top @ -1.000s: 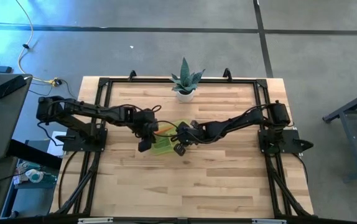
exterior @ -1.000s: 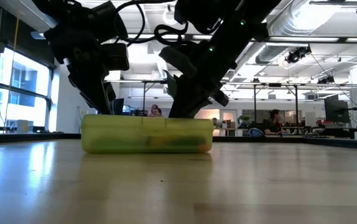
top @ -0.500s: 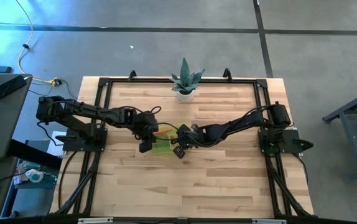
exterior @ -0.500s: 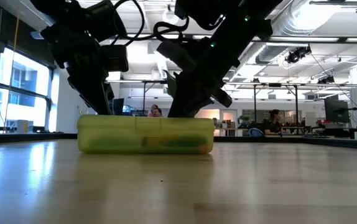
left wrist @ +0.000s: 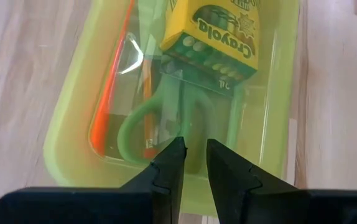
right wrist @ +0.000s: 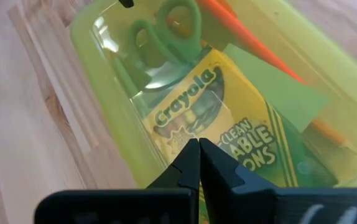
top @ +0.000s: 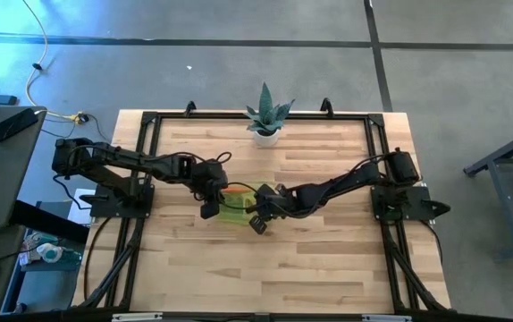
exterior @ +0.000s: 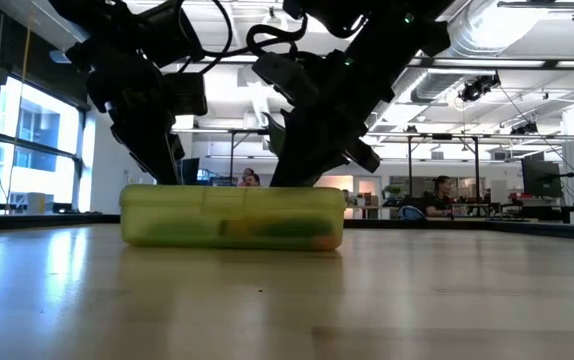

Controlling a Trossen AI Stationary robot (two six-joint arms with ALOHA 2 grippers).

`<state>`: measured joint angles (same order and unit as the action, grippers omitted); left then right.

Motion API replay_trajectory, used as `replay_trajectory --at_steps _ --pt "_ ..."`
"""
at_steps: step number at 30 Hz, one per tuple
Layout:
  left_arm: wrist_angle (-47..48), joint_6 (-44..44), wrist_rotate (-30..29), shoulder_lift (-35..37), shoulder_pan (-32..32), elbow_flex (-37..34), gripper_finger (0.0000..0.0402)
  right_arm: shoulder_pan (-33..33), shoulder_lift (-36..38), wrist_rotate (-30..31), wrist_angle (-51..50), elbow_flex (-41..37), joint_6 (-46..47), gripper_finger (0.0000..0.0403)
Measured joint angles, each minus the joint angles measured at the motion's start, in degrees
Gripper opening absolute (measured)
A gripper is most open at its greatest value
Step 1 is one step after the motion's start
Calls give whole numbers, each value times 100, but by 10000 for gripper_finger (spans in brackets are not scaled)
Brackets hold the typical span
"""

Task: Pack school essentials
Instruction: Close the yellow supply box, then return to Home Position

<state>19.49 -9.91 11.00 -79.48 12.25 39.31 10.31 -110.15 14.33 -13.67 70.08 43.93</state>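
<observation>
A translucent yellow-green case [top: 236, 207] lies flat and closed on the table, also visible in the low view [exterior: 232, 215]. Through its lid I see a yellow-green crayon box [right wrist: 209, 118], green scissor handles [left wrist: 160, 118] and an orange pencil [left wrist: 110, 93]. My left gripper [left wrist: 192, 149] stands at the case's left end [top: 209, 208], its fingers all but shut with a narrow gap. My right gripper [right wrist: 197, 149] is shut over the case's right half [top: 258, 219]. My left gripper comes down from above with its fingertips [left wrist: 177, 152] on the lid [left wrist: 185, 127] near the case's left end, over the scissor handles. The case lies flat on the table. My right gripper sets its shut fingertips [right wrist: 191, 152] on the lid above the crayon box [right wrist: 185, 134], slanting down from the right.
A spiky green plant in a white pot [top: 265, 118] stands near the table's far edge, behind the case. Bare wood lies toward the near edge [top: 265, 277]. Black frame rails [top: 149, 161] run along the sides. People sit in the room beyond.
My right gripper has moved a little toward the table's near edge while staying on the lid. The case has slid slightly toward the near edge and shows larger in the low view. My left gripper has kept its place.
</observation>
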Motion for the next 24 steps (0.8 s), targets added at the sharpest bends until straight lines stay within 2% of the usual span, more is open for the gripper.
replay_trajectory --at_steps 14,24 --pt "39 -42 20 74 -107 -5 62 -24 77 138 -66 -9 -422 0" --pt "130 151 42 419 -103 394 62 -180 619 328 -120 -28 -1394 0"
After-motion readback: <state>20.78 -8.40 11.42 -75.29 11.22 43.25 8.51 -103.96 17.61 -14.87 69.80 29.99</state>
